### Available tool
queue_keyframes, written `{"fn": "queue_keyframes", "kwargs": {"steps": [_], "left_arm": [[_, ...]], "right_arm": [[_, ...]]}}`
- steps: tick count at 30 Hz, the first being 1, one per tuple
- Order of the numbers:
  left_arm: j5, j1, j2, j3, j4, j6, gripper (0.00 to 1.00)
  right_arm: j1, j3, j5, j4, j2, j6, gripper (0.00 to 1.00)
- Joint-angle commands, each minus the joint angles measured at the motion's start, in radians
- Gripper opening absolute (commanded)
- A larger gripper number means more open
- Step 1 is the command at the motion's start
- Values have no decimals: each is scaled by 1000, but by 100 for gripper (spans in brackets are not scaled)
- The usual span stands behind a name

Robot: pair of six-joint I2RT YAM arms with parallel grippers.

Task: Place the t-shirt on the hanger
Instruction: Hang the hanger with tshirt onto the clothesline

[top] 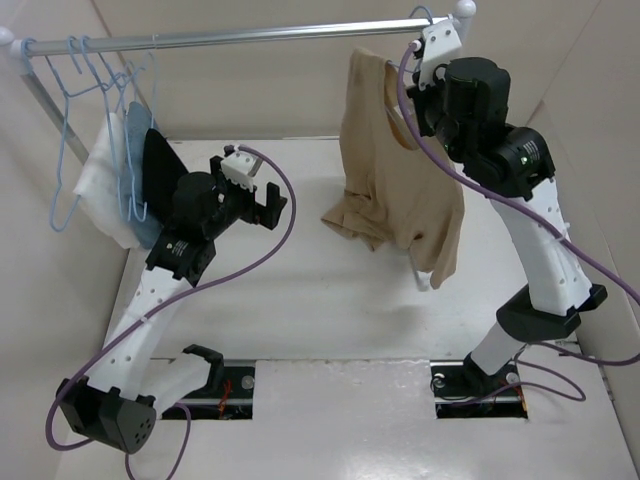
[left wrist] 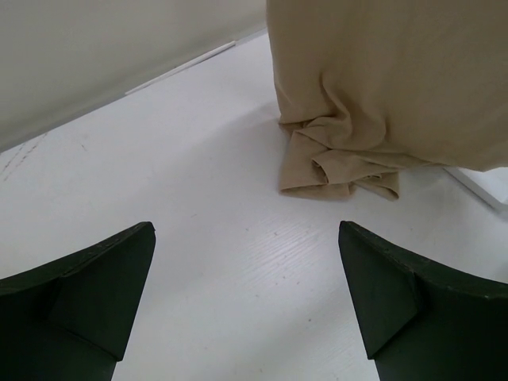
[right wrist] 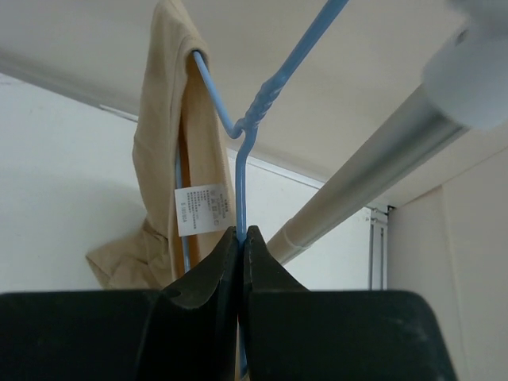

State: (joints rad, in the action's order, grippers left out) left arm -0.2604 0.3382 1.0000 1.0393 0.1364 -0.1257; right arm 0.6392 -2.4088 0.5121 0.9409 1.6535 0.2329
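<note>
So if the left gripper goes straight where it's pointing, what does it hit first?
Probably the white table, just short of the bunched bottom of the t-shirt. The open left gripper tilts downward, but depth is unclear, so it might reach the cloth first.

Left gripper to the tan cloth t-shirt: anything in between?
Nothing visible. The open left gripper faces the tan cloth t-shirt, with only the white table between them; the shirt's bunched lower edge rests on that table. The right gripper is shut on the thin light-blue wire hanger carrying the shirt.
</note>
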Motion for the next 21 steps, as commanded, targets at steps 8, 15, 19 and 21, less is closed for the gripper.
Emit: {"fn": "queue_keyframes", "kwargs": {"steps": [8, 15, 19, 21], "left_arm": [[-31, -4, -51, -48, -50, 11, 100], [-40, -4, -60, -67, -50, 20, 100], [-40, -4, -69, -67, -50, 11, 100], [-40, -4, -69, -67, -50, 11, 100]], "right_arm": [[-10, 161, -52, -113, -93, -58, 0], [-10, 200, -99, -103, -172, -76, 56], [-10, 232, -125, -112, -241, -57, 86], [-19, 272, -161, -123, -296, -24, 100]]}}
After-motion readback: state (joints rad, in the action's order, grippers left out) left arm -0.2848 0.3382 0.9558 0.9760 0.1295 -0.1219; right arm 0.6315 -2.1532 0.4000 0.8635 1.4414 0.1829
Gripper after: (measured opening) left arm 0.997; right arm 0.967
